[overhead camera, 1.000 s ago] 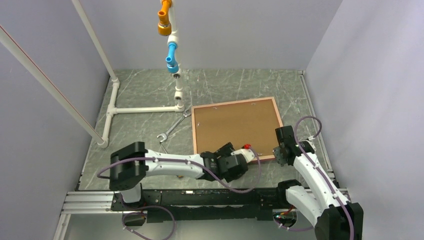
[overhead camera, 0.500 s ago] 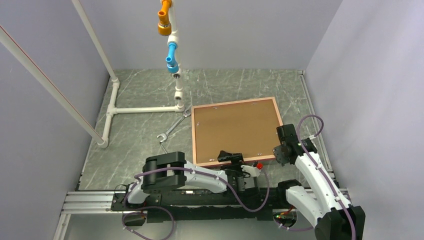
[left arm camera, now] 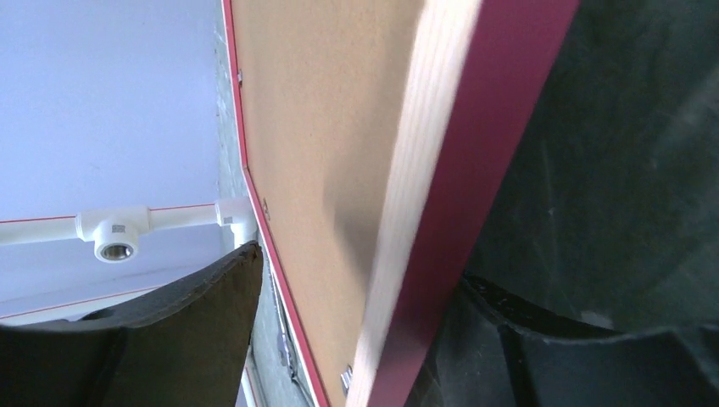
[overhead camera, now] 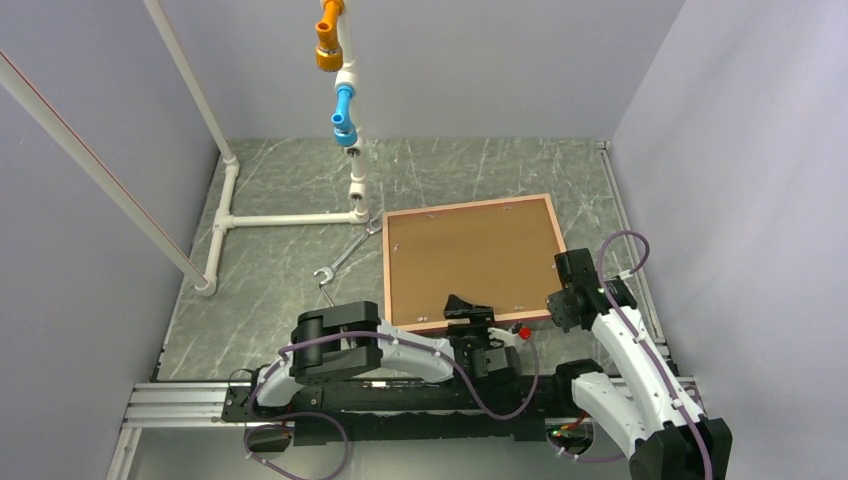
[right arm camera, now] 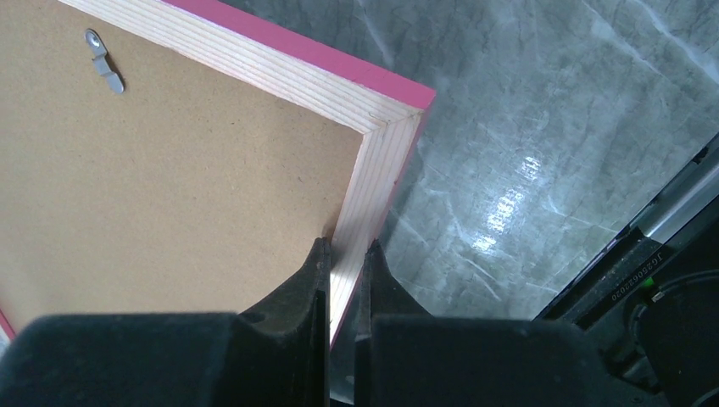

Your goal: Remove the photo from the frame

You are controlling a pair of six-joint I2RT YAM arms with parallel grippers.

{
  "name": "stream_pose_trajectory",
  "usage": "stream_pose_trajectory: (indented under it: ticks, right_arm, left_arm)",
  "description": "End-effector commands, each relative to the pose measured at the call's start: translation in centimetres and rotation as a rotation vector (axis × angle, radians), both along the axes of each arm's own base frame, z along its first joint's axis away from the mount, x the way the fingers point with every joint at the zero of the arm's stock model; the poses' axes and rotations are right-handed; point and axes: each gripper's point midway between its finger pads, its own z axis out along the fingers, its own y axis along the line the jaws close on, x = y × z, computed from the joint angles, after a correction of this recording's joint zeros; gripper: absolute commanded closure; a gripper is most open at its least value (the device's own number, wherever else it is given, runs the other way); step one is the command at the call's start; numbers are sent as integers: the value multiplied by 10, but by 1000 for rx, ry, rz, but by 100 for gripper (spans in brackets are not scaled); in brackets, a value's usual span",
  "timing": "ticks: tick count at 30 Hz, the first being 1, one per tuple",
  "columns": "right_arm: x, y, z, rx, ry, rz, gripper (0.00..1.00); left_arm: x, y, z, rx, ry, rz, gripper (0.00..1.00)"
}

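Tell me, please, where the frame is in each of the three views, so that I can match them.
Top external: the frame lies back up, right of centre.
Left wrist: its red edge runs steeply through the middle of the picture.
Right wrist: one corner fills the upper left.
Shared landmark: the brown backing board shows in all three.
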Motion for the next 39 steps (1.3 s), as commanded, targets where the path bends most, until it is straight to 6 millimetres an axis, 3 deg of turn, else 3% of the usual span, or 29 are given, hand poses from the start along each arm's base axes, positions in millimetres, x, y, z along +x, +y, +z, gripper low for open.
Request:
stream_pose_trajectory:
  ticks: [1,4,9,14,16,17,18,20,21,22,24,27,31,39]
  right_arm:
    - [16,20,25,85,-88,72,100]
    - [16,22,27,96,-95,78,100]
    - [17,23,34,100,-110,81,100]
    - [20,24,41,93,-134,107,100]
    - [28,25,46,83,-179,149,100]
    - [32,27,48,79,-201,178,90]
    - [33,26,49,61,-209,198,78]
    - [36,21,55,11,-220,238,58]
    - [38,17,60,-18,-229,256,49]
    - [41,15,69,-48,-248,280,36]
    - [47,11,89,-109,-290,339,20]
    - [53,1,123,-205,-356,388,7]
    - [53,-8,175,-305,-469,438,5]
    - [36,-27,249,-396,-550,384,12]
  left_arm:
    - [17,-2,4,-4,-22,6,24]
    - [24,-1,1,14,-15,13,21]
    - [29,1,1,10,-5,10,32]
    - [27,0,8,-19,19,-1,63]
    - [27,0,15,-35,14,4,67]
    - [28,0,18,-41,12,3,69]
    - [28,0,22,-45,6,5,76]
    - [30,0,30,-53,-15,14,99]
    - [30,-1,34,-55,-18,15,100]
    - [30,-3,38,-62,-16,14,100]
    - [30,-5,47,-69,-10,17,100]
    - [30,-9,61,-73,14,25,100]
    - [27,-16,79,-60,115,16,100]
    - [28,-28,160,-173,321,-12,100]
